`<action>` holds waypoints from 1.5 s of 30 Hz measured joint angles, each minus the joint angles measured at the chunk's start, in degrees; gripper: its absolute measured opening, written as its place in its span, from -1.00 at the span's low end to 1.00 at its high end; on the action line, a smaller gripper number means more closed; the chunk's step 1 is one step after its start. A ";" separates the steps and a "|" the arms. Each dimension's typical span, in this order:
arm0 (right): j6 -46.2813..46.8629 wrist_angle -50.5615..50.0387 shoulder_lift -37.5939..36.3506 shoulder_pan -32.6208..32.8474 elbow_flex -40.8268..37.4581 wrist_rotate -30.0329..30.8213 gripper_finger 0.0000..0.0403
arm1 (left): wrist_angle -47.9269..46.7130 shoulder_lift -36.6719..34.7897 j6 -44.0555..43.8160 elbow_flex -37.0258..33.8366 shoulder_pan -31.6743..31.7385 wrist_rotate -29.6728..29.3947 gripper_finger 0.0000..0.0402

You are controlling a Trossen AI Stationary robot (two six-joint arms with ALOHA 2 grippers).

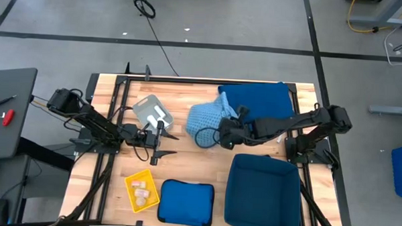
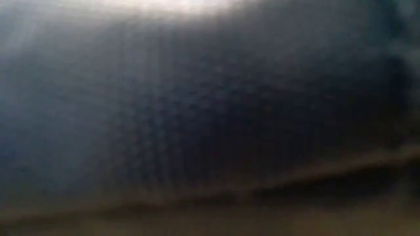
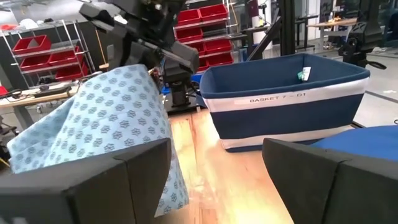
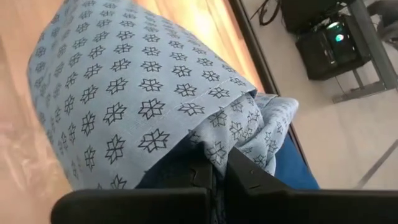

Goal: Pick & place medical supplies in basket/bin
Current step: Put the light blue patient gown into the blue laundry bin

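Light blue patterned cloth (image 1: 206,120), pinched in the right end effector (image 1: 221,136), hangs bunched over mid-counter (image 1: 186,163) beside the dark blue cloth (image 1: 258,99). Left end effector (image 1: 158,140): fingers spread wide, nothing between them, near the grey tray (image 1: 151,113). Blue bin (image 3: 283,102), white band lettered "BASKET 7 – D1", a small tag inside. Yellow basket (image 1: 142,190): pale packets (image 1: 142,192). Blue pad (image 1: 186,202) alongside.

My rig — two black multi-joint arms w/ thin black cables alongside; left gripper (image 3: 214,180) fingers (image 3: 93,186) are blocky, matte dark — right gripper (image 4: 217,174) same.
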 joint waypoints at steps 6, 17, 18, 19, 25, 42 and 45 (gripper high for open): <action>1.64 -2.52 -1.62 1.76 0.00 0.37 -0.96 | -0.44 0.00 0.02 0.00 0.02 -0.10 0.28; 4.02 -9.41 -10.27 5.36 0.04 3.19 -0.96 | -1.15 0.00 0.00 0.00 0.00 -0.17 0.28; 4.04 -9.96 -11.24 5.70 0.04 3.14 -0.96 | -1.14 0.00 0.00 0.00 0.00 -0.17 0.28; 4.04 -10.34 -12.22 6.16 0.04 2.98 -0.96 | -1.14 0.00 0.00 0.00 0.01 -0.17 0.28; 2.70 -10.43 -18.23 8.61 0.04 2.46 -0.96 | -1.16 0.00 -0.02 0.00 0.02 -0.17 0.28; 5.86 -32.05 -23.20 15.75 19.46 -3.20 -0.96 | -3.01 0.02 0.00 0.00 0.02 -0.18 0.28; 7.43 -34.36 -22.42 17.97 25.15 -4.73 -0.96 | -3.20 0.02 0.00 0.00 0.02 -0.19 0.28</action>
